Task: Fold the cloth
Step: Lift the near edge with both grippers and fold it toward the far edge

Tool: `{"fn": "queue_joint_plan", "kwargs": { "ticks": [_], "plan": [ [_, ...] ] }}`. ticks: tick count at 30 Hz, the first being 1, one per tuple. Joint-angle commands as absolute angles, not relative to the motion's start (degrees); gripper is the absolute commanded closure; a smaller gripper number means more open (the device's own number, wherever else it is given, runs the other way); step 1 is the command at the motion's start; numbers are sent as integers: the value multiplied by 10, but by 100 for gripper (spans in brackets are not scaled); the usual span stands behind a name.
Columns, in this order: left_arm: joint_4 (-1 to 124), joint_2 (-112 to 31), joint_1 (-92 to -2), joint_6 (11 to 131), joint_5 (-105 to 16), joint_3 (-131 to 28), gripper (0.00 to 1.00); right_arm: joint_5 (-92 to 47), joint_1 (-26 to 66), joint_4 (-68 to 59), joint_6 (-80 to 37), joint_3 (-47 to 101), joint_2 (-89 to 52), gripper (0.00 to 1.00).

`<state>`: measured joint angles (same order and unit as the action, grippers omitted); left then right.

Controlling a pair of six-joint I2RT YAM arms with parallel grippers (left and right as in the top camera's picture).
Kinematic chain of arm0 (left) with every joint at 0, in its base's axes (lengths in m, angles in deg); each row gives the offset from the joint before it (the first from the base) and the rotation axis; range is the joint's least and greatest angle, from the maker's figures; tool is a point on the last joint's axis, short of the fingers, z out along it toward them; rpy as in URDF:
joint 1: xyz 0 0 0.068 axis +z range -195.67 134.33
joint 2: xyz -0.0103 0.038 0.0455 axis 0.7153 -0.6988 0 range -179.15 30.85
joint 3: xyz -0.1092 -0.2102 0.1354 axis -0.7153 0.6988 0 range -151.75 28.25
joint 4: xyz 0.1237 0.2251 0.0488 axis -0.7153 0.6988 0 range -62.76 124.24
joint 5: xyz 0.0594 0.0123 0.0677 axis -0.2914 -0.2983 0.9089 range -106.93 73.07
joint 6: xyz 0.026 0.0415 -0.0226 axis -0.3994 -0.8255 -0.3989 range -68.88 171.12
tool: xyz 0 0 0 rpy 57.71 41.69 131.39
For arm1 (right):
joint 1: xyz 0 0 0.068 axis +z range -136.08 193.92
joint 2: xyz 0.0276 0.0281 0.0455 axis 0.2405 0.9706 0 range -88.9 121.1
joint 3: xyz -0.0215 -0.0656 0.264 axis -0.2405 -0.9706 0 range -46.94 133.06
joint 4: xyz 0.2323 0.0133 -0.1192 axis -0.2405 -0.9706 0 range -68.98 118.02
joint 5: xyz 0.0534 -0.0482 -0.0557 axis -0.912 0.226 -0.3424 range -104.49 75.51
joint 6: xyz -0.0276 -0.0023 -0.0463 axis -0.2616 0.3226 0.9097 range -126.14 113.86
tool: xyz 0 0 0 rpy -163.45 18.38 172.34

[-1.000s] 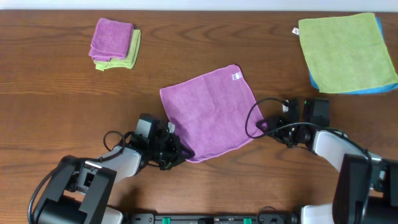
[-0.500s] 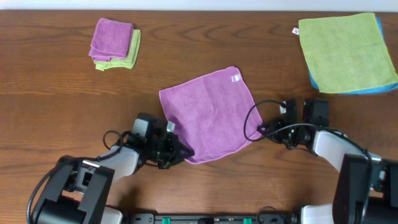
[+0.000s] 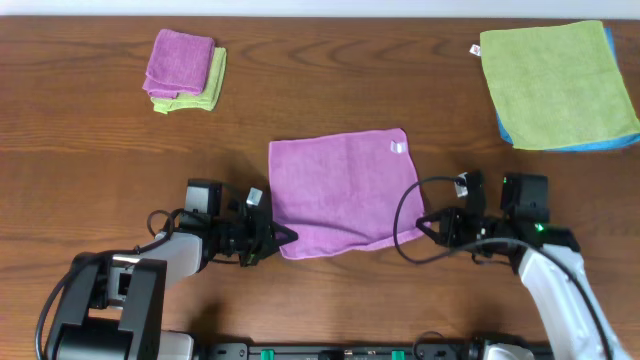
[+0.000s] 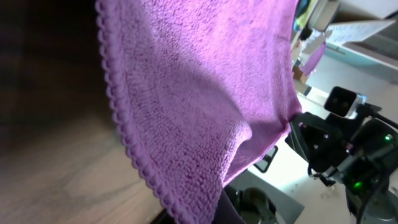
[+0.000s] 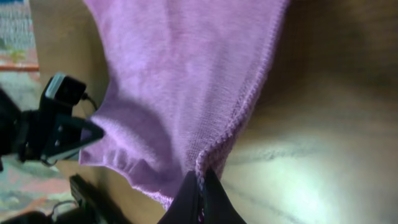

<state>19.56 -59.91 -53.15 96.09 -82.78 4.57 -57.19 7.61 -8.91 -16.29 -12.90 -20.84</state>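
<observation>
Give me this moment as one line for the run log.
task: fold cloth | left gripper: shut on purple cloth, near-left corner | right gripper: shut on near-right corner | cloth: not yet folded

Overhead is evenly lit and sharp; wrist views are dim, the cloth (image 4: 205, 93) softly blurred.

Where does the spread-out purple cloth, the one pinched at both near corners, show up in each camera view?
Overhead: the purple cloth is at the centre of the picture, its near edge lifted.
Left wrist: the cloth fills the top and middle, with its scalloped edge on the left.
Right wrist: the cloth covers the upper left and centre, narrowing toward the bottom edge.
Shared landmark: the brown wooden table under it.
</observation>
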Motion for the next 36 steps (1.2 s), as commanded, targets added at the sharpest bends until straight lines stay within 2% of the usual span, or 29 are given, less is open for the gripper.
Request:
{"fn": "queue_joint_plan", "kwargs": {
  "ticks": [1,11,29,36],
  "plan": [
    [199,-604,-527,936,-854,48,94,-578,87,-113,-133,-131,-251,98],
    [197,-584,-528,990,-814,-1,94,-505,87,-66,-131,-131,-268,99],
    [197,-581,-532,1015,-587,-88,94,-502,89,223,-147,-131,-97,99],
    [157,-587,-535,1013,-515,-92,94,-466,127,316,-177,-127,-39,99]
  ]
}}
